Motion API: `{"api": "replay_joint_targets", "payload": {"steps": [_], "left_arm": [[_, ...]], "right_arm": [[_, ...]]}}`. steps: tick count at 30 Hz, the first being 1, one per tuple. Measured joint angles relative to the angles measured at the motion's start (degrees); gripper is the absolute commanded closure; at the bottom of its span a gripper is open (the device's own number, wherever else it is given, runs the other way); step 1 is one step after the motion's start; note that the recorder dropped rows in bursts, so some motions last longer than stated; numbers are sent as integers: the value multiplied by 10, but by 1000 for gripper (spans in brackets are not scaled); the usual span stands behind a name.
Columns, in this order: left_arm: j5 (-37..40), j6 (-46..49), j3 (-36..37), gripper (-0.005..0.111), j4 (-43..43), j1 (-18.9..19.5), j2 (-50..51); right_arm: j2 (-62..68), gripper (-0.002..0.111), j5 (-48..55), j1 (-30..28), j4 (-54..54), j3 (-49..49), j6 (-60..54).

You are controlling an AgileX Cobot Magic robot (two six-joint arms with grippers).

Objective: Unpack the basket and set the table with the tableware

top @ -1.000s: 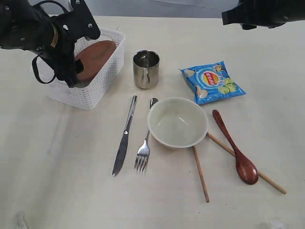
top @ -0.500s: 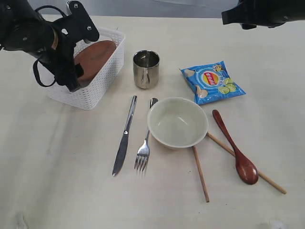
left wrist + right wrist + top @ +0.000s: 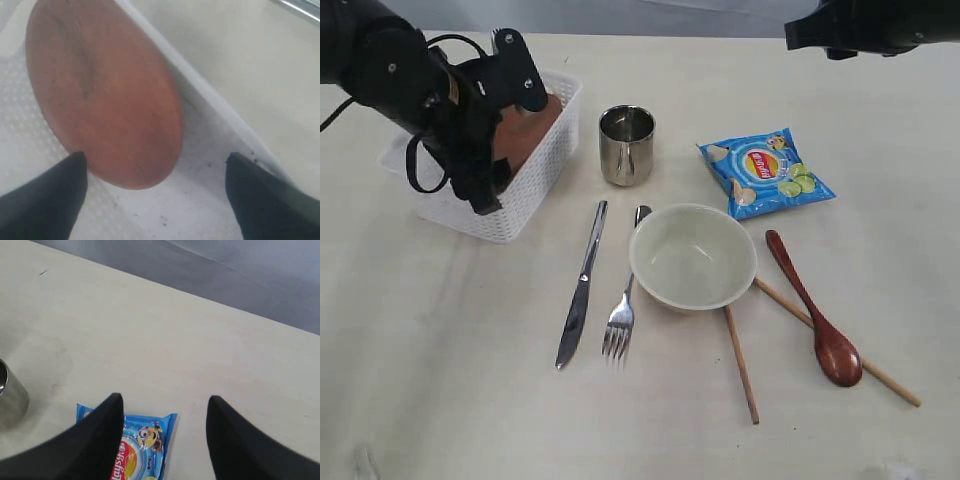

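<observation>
Upper left of the exterior view: the left gripper [image 3: 155, 167], jaws spread wide, reaches into the white basket [image 3: 545, 165], straddling the lower edge of the tilted brown plate [image 3: 528, 128] inside, not pinching it.

Shiny steel cup [image 3: 626, 150], perforated white plastic basket [image 3: 535, 185], glossy wooden spoon [image 3: 812, 308], matt cream tabletop [image 3: 450, 340]

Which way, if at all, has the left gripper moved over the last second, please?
Yes. The left gripper has shifted down and slightly right in the exterior view, nearer the steel cup, which stayed put.
</observation>
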Motion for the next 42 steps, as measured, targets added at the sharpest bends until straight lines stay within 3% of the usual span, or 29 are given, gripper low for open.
{"api": "replay_joint_targets", "payload": {"steps": [12,24,29,33,42], "left_arm": [[24,34,-21,35,-24,0,19],[-101,37,-23,38,-24,0,61],[-103,37,-23,68,-24,2,61],[-102,38,-23,106,-24,6,65],[-96,38,-23,107,-22,7,61]], "right_arm": [[0,59,0,0,0,0,0],[0,59,-2,0,0,0,0],[0,59,-1,0,0,0,0],[0,59,-4,0,0,0,0],[0,59,-5,0,0,0,0]]}}
